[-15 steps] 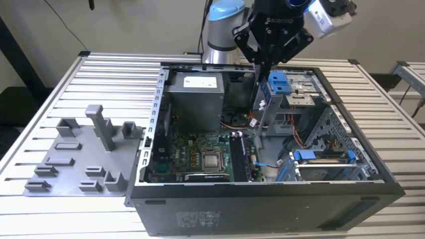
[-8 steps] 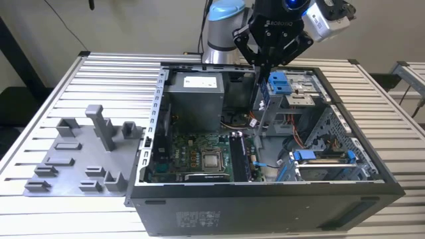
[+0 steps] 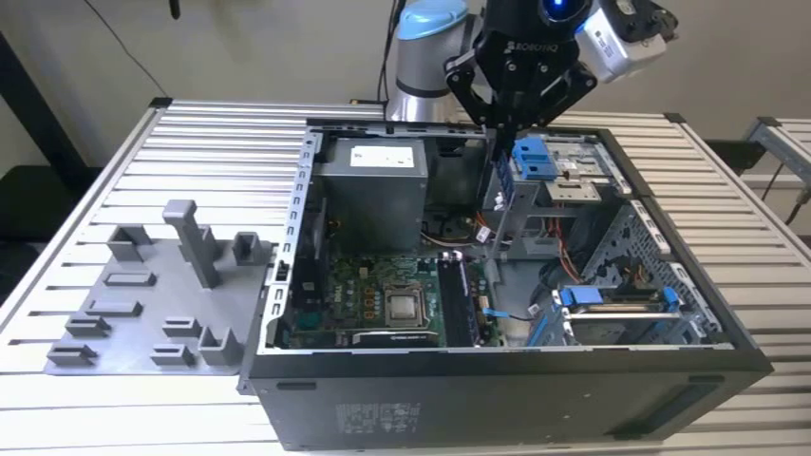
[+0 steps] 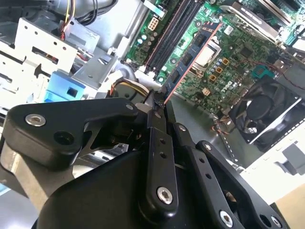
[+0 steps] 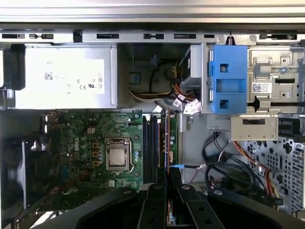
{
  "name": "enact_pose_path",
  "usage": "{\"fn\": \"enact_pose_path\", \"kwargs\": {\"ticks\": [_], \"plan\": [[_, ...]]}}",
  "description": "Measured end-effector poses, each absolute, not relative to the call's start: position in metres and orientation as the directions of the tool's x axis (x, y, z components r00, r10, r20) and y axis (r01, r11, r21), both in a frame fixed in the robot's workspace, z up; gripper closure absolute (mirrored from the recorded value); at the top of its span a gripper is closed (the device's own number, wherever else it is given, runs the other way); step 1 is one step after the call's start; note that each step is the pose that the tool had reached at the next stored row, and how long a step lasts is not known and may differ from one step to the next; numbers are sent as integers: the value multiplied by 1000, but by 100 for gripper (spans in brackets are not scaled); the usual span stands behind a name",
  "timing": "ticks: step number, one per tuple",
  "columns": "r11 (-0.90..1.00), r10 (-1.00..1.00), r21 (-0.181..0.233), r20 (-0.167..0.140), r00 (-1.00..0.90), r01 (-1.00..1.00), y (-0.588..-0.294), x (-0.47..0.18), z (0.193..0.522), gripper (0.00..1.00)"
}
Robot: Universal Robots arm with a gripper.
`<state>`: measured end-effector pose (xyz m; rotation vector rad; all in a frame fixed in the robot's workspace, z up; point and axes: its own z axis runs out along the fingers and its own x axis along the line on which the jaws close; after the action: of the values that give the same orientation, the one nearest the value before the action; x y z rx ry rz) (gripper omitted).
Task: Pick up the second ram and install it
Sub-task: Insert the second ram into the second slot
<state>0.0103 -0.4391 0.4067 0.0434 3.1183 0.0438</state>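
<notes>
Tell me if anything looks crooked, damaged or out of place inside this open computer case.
Nothing stands out. The long thin blue circuit-board strip is clamped in the black tool, held above the large green motherboard and roughly in line with its dark memory slots. Nothing looks bent or broken.

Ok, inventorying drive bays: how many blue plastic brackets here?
2: one blue bracket beside the held second ram, another lower, toward the exterior view's right. Others may be hidden.
</notes>
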Motion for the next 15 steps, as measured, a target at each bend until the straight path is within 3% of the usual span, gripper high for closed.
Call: {"fn": "enact_pose_path", "kwargs": {"ticks": [15], "plan": [[1000, 28, 14, -21, -999, 28, -439, 13, 386, 86]]}}
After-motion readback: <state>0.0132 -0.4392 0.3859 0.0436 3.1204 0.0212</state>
